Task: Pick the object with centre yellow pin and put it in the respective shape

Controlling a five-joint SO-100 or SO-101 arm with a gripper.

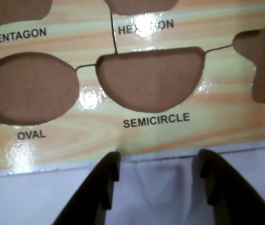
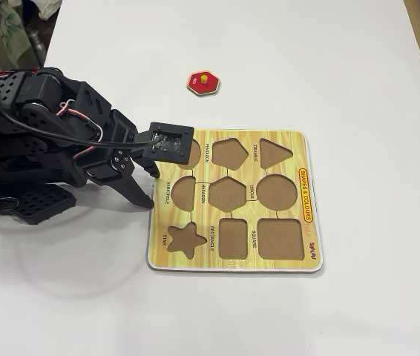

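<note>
Fingers (image 1: 158, 161) apart, red hexagon piece (image 2: 203, 81) flat, knob up

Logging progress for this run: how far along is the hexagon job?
Nothing is done yet. The red hexagon piece lies on the table, away from the board. The gripper is open and empty at the board's edge. Left: grasp the piece and seat it in the HEXAGON cut-out.

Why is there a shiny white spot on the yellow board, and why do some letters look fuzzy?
In the wrist view, lamp glare makes white patches on the glossy yellow wood-grain shape board, and one washes out the middle of the HEXAGON label; the close black gripper looks soft. In the fixed view, light is even, and the small red hexagonal piece with the yellow knob is sharp.
</note>
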